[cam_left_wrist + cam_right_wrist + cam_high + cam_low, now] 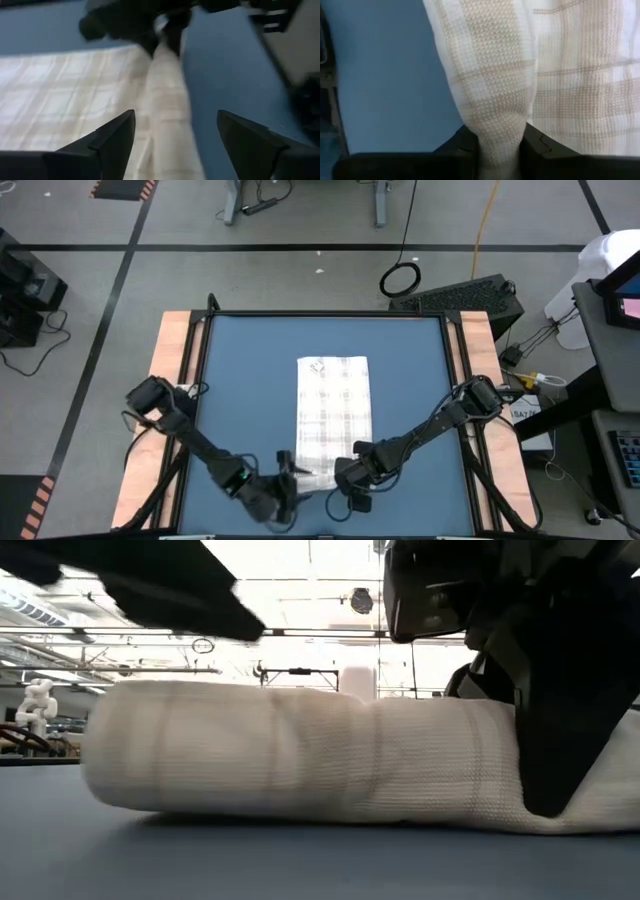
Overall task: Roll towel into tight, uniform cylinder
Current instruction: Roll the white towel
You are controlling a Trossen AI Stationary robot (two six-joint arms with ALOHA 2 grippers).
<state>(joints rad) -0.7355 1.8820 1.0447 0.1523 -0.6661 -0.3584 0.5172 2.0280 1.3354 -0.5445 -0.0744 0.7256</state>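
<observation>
- Near edge of desk [185, 380]: towel [335, 405] lies lengthwise on the blue mat [240, 380], its near end turned over into a short, low roll [300, 770]; the rest is flat and runs toward the far side.
- Right gripper [345, 477] sits at the roll's right end. Its fingers [465, 145] are closed on the rolled fold, cloth pinched between them.
- Left gripper [283, 485] is at the roll's left end, fingers [110, 135] spread wide, both raised above the roll, holding nothing.
- Judgement: the step in hand is re-gripping to advance the roll. The left side needs to close on the fold at the same depth as the right before either arm turns.
- Low view shows the roll thicker on one side than the other; I would tuck the fat end in first, or the cylinder may cone.
- Keep both ends moving together, straight along the towel's length, with light downward pressure so layers stay tight.
- Farther out: flat section looks smooth and square to the mat; printed mark [318, 365] is near the far end.
</observation>
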